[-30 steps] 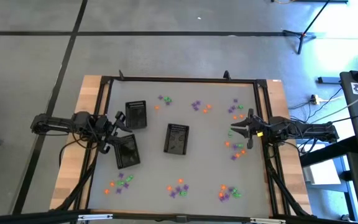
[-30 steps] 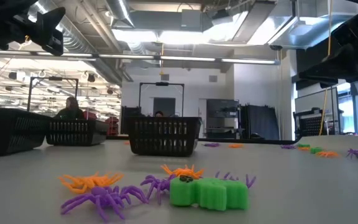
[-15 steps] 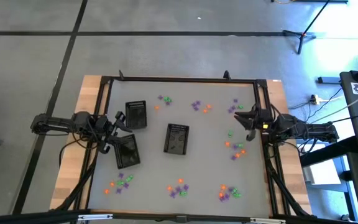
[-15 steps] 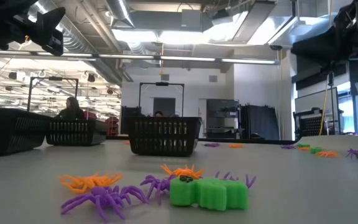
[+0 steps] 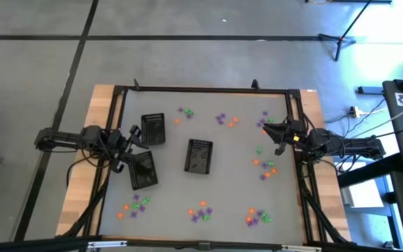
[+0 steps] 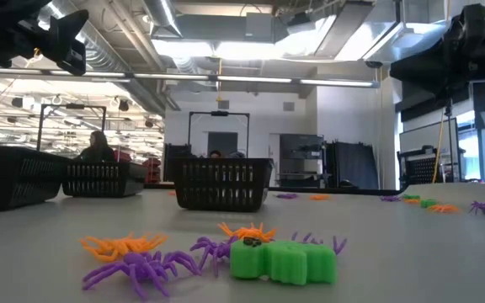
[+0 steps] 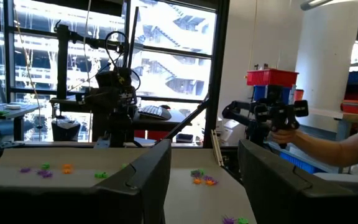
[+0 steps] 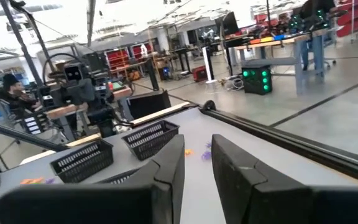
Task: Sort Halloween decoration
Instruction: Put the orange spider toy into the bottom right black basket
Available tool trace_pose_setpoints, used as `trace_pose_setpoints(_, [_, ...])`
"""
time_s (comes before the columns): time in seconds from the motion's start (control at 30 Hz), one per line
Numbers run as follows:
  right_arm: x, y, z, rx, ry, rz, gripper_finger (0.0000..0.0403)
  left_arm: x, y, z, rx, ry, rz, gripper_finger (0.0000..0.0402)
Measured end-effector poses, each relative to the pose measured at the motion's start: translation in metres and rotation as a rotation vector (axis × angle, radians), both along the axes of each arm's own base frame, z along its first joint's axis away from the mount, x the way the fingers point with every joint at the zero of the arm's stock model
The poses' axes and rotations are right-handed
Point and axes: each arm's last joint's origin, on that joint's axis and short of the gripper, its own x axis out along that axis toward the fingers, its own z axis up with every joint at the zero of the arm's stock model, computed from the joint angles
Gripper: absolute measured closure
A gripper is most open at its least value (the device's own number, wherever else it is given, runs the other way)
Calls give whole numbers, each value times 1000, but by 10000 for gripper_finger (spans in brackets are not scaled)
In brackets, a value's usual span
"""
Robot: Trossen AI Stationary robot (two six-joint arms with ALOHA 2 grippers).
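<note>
left gripper [image 5: 133, 145]: left of centre in the high view, raised between the two left black trays; fingers [image 7: 148, 180] spread wide in its wrist view, nothing between them, touching nothing.
right gripper [image 5: 280, 134]: right of centre in the high view, lifted off the table among scattered trinkets; fingers [image 8: 166, 171] stand a narrow gap apart, gap shows only table and trinkets beyond, nothing pinched.
decorations: tiny plastic Halloween trinkets, orange/purple/green [image 5: 200, 212], loose in clusters. One row along the lower edge of the table in the high view, lower left to lower right; another along the upper edge [image 5: 221, 119]; more at mid right below the right gripper. None visible inside a tray.
trays: three black rectangular slatted plastic trays. One upper left of centre [image 5: 153, 129], one below it, tilted [image 5: 143, 170], one at centre [image 5: 199, 155].
surface: pale grey tabletop [image 5: 236, 175] in a black frame, wood strips on both sides.
room: grey concrete floor with dark lines around the table in the high view; cables and a stand on the right.
low view only: purple and orange spider shapes and a chunky green piece [image 6: 282, 260] up close; trays as baskets further back; workshop ceiling, ducts and lights; a seated person [image 6: 97, 148] far left.
left wrist only: a person's forearm [image 7: 328, 142] at the right edge, holding a dark handle; big windows behind.
right wrist only: two trays side on [image 8: 151, 137]; workbenches; a person [image 8: 11, 87] at far left.
</note>
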Motion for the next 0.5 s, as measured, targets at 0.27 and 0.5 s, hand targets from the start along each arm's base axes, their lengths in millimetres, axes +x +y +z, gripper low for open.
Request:
trace_pose_setpoints(0.27, [10,1,4,-12,25,-2,324,0,0,0,0,0,0,223])
trace_pose_setpoints(0.5, [24,1,22,-46,137,-13,324,0,0,0,0,0,0,223])
